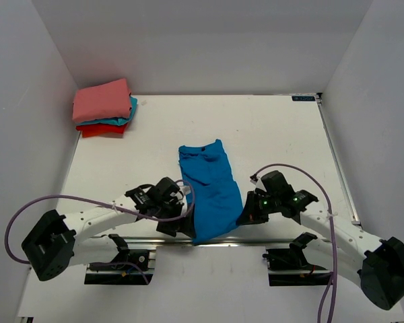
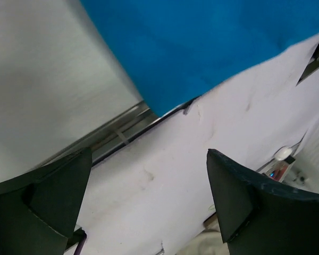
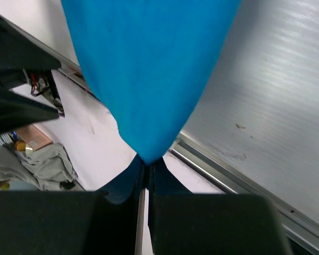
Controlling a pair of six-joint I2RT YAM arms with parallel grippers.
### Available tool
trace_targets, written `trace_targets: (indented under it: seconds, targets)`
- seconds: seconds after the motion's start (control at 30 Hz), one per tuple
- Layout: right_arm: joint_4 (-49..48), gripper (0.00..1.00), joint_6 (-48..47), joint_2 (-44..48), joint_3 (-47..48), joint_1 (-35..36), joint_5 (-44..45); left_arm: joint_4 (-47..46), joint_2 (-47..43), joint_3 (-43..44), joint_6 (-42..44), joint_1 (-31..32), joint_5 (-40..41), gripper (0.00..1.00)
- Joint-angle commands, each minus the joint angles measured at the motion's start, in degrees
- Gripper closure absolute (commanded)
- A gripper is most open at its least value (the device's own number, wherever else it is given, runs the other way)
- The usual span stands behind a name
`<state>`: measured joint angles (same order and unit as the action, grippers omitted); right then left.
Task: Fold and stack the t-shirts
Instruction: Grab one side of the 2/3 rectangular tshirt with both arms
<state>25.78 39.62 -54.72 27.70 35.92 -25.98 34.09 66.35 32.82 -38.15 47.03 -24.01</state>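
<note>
Blue shirt (image 1: 209,188) lies folded lengthwise on the table (image 1: 283,134), its near end at the front edge. Right gripper (image 3: 145,171) is clamped on the shirt's near right corner. Left gripper (image 2: 149,159) stands wide open and empty beside the near left corner, apparently clear of the cloth. Pile (image 1: 102,106) sits at the far left.

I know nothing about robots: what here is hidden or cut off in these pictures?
Top view: the pink t-shirt covers the teal t-shirt and red t-shirt; only edges show, so their folds cannot be judged.
Top view: the right gripper hides the pinched bit of the blue t-shirt's near right corner.
Wrist views: the blue t-shirt runs off the top edge; the pile is out of frame.
</note>
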Motion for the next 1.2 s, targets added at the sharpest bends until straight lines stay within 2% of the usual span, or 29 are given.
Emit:
trace_targets:
  seconds: [0.0,0.13,0.33,0.47,0.57,0.67,0.8,0.83,0.9,0.93,1.03,1.17]
  targets:
    - [-4.9,1.0,2.9,2.6,-1.3,0.2,0.9,-7.4,-0.4,0.1,-3.3,5.2,3.3,0.04]
    - [-6.3,1.0,4.2,3.3,-2.5,0.1,1.6,-11.8,3.3,0.1,-4.0,8.8,6.8,0.09]
    - [-7.4,1.0,6.3,5.0,-4.1,-0.1,1.9,-11.8,9.4,0.6,-3.4,14.1,9.6,0.28]
    - [-7.5,1.0,7.2,6.3,-5.2,-0.1,2.0,-11.1,9.4,1.1,-3.4,16.1,14.4,0.3]
    - [-7.9,1.0,8.3,8.0,-6.1,-0.2,2.4,-14.4,9.9,1.6,-3.4,17.3,14.4,0.31]
    - [-8.0,1.0,8.8,8.9,-6.3,-0.1,3.0,-15.5,12.0,2.2,-3.4,18.4,15.6,0.38]
    - [-7.9,1.0,9.4,9.8,-6.3,-0.1,3.6,-14.8,13.6,3.3,-4.0,19.6,17.6,0.52]
    - [-8.1,1.0,9.5,9.8,-6.3,-0.1,3.6,-14.8,13.6,3.3,-4.9,19.6,18.7,0.67]
    - [-7.9,1.0,9.6,9.8,-6.4,-0.1,3.2,-13.4,13.1,4.2,-6.2,19.6,20.8,0.83]
    - [-7.9,1.0,9.5,10.0,-6.3,-0.1,3.2,-12.1,12.1,4.9,-6.8,20.1,21.5,1.0]
    - [-7.6,1.0,9.3,10.2,-6.0,-0.1,3.0,-6.3,8.5,7.9,-6.8,20.1,24.4,1.0]
    - [-5.1,1.0,7.2,10.4,-3.7,0.1,4.3,-3.3,4.0,10.8,-6.2,20.1,25.8,1.0]
